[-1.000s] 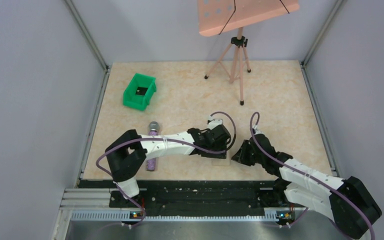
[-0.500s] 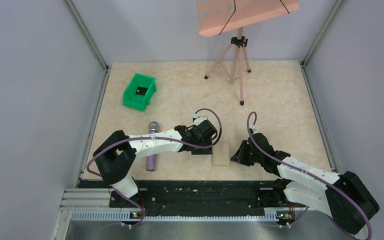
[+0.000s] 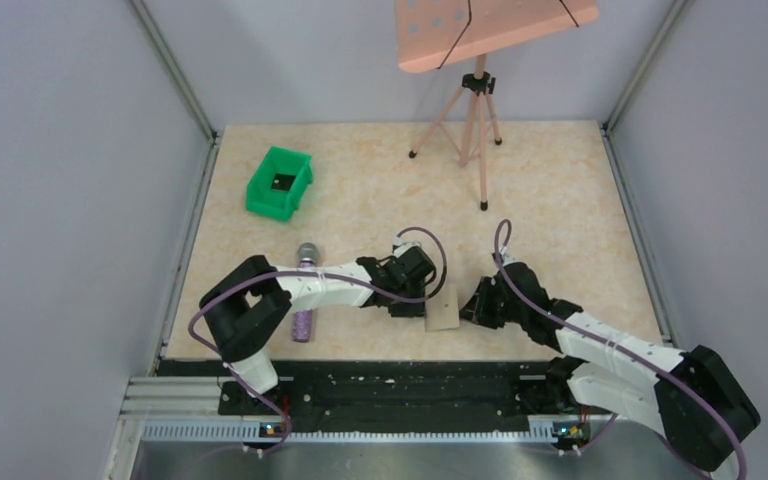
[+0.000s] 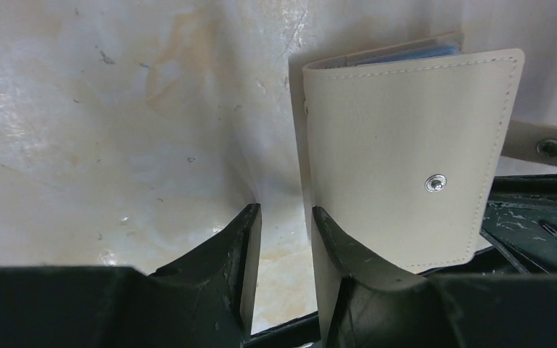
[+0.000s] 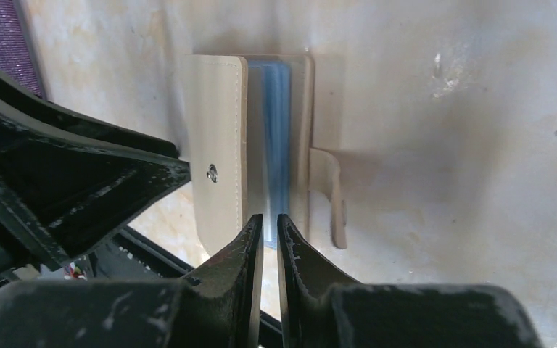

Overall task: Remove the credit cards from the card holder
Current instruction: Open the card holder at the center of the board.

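The beige card holder (image 3: 443, 312) stands tilted on its edge near the table's front, between my two grippers. In the left wrist view its outer face with a metal snap (image 4: 406, 159) leans against the outer side of my right finger (image 4: 333, 250). My left gripper (image 4: 284, 210) is narrowly open, with only table between the jaws. In the right wrist view the card holder (image 5: 217, 145) gapes like a book and shows the blue credit cards (image 5: 275, 130). My right gripper (image 5: 269, 216) is nearly closed on their near edge. Both the left gripper (image 3: 422, 303) and the right gripper (image 3: 468, 310) show in the top view.
A purple microphone (image 3: 304, 300) lies under the left arm. A green bin (image 3: 280, 182) sits at the back left. A pink tripod stand (image 3: 475, 130) is at the back. The black front rail (image 3: 390, 385) runs just in front of the holder.
My left gripper pulled left off the holder, then came back against its left side. The holder, flat half a second ago, now stands tilted. My right gripper has edged left to its right edge.
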Controlling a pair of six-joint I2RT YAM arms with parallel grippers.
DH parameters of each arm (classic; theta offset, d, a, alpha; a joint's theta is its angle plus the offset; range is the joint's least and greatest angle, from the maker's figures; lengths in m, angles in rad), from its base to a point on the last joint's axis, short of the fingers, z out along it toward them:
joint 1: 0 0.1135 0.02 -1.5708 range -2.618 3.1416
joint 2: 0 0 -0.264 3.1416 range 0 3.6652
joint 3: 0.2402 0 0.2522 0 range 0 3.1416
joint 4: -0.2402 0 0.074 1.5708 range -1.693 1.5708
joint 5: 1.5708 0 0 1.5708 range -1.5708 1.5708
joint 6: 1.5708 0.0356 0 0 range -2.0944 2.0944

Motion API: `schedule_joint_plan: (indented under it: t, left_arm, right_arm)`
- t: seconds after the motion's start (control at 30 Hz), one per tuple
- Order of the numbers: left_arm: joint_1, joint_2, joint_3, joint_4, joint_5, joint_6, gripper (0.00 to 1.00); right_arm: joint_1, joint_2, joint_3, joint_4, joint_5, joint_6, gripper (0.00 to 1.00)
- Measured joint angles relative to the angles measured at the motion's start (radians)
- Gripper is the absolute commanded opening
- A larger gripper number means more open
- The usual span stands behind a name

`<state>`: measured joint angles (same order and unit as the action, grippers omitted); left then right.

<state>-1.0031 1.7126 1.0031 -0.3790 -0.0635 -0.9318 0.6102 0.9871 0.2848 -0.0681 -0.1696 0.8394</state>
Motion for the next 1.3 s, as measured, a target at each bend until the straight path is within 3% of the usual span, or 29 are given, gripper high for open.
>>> schedule_joint_plan:
  t: [0.3,0.53,0.77,1.03,1.3]
  left_arm:
    - [0.000,-0.010,-0.047,0.098,0.064,-0.004,0.38]
    - [0.020,-0.090,-0.065,0.053,0.018,-0.011,0.41]
    - [0.124,-0.321,-0.108,-0.009,-0.055,-0.011,0.43]
    - [0.207,-0.440,-0.110,-0.087,-0.054,0.009,0.42]
    - [0.209,-0.469,-0.152,-0.031,0.088,0.025,0.40]
  right_arm:
    - [0.000,-0.055,0.032,-0.011,-0.017,0.008,0.13]
    - [0.014,-0.055,0.050,-0.007,-0.019,0.024,0.13]
    - [0.085,0.004,0.071,0.001,-0.007,0.039,0.13]
    - [0.199,0.157,0.151,0.083,0.020,0.063,0.15]
    - [0.239,0.260,0.198,0.110,0.059,0.062,0.16]
